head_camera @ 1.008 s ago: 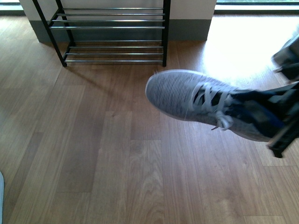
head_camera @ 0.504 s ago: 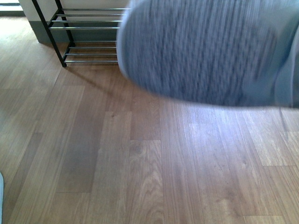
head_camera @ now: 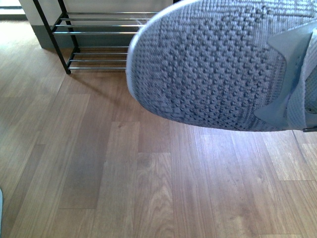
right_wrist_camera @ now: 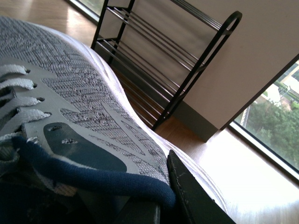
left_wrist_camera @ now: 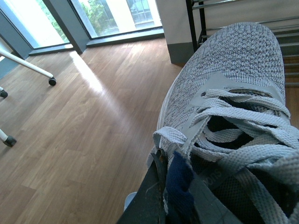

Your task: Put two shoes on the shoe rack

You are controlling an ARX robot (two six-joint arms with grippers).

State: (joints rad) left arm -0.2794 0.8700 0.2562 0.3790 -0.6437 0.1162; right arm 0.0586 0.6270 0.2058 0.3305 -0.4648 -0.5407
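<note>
Two arms carrying | left gripper clamping sneaker, right gripper clamping second sneaker | next: aligning soles over shoe rack.

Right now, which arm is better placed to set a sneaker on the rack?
Right, probably: the right tool grips the sneaker by its collar, with open bars of the rack beyond it. The left tool grips a sneaker too, but lines up with the rack's end post.
</note>
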